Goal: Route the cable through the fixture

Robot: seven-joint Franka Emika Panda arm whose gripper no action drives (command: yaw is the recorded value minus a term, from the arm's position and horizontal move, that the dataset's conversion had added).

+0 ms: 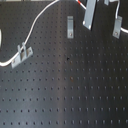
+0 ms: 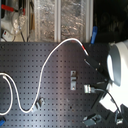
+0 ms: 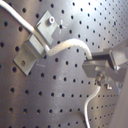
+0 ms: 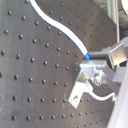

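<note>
Jaws of your gripper (image 3: 95,67) close on the cable (image 3: 67,46) in the first wrist view. Beyond them it runs through a metal clip (image 3: 37,42) on the black pegboard worktop (image 3: 60,95). In the second exterior view the cable arcs toward the second exterior view's left.

The cable (image 2: 47,62) is lying as a long thin white cord on the black perforated board, and in the second exterior view it is curving up in an arc to a short red band (image 2: 82,47) at the end nearest the gripper (image 2: 92,62). Its far stretch is looping away from the gripper, passing a small metal clip (image 1: 21,54) in the first exterior view.
</note>
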